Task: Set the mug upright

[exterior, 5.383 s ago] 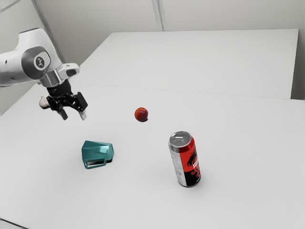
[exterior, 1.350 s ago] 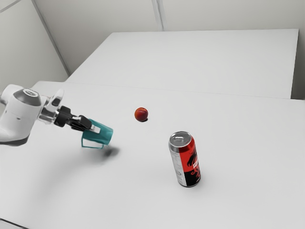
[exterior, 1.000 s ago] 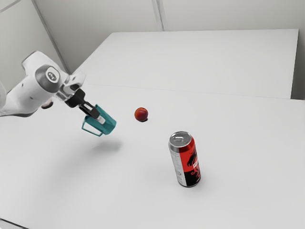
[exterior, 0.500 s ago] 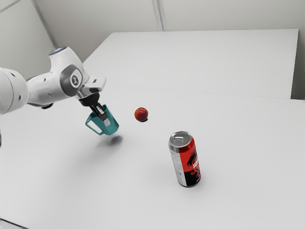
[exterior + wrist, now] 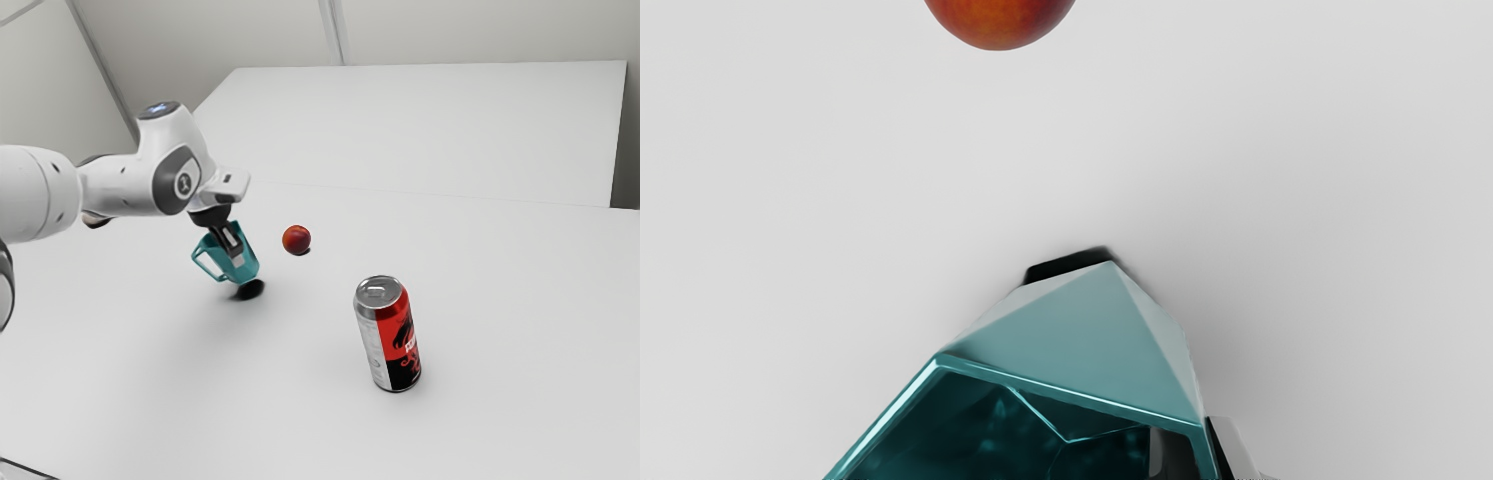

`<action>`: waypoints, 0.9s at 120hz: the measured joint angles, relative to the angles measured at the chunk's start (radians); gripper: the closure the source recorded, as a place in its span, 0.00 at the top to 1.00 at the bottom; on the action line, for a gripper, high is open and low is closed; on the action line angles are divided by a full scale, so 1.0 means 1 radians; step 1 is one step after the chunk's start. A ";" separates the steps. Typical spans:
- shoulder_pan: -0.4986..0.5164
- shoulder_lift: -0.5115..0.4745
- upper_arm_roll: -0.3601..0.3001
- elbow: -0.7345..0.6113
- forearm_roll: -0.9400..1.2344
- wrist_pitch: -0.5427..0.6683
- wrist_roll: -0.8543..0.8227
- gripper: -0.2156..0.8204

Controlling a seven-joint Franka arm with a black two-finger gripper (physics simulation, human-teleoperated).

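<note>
Your black two-finger gripper (image 5: 237, 257) is closed on one wall of the teal, faceted, glossy mug (image 5: 248, 267), one finger (image 5: 1175, 457) inside the mouth and the other (image 5: 1228, 445) against the outside. So the mug lies right at the fingertips, hanging below the hand, low over the white table (image 5: 300, 410).

What matters now is its long axis: it leans, the mouth up toward the hand and the exterior view's left, the base down toward the exterior view's right. The open loop handle (image 5: 209, 275) is on the exterior view's left. I'd judge the righting part not yet done: you need to swing the base back beneath the mouth until the axis stands plumb, then settle it flat before letting go. (A pinch on one wall may let the mug pivot, so go gently.) The round red-orange fruit (image 5: 296, 239) sits apart, beyond the mug's leaning side; the tall red, black and silver can (image 5: 388, 335) is well clear.

The dark shadow (image 5: 249, 290) lies close under the base, but you can't tell for sure whether an edge touches the table. In the wrist view, the bottom edge cuts off the near part of the rim (image 5: 1066, 390) and most of both fingers. Behind the arm, a pale thing (image 5: 95, 220) is too covered to name.
</note>
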 joint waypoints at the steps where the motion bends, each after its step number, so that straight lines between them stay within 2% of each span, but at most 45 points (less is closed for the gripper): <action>1: 0.000 0.001 0.000 0.000 0.001 0.001 -0.002 0.04; 81: -0.013 0.021 -0.002 -0.053 0.040 0.078 -0.113 0.04; 108: -0.016 0.021 -0.003 -0.055 0.032 0.080 -0.125 0.14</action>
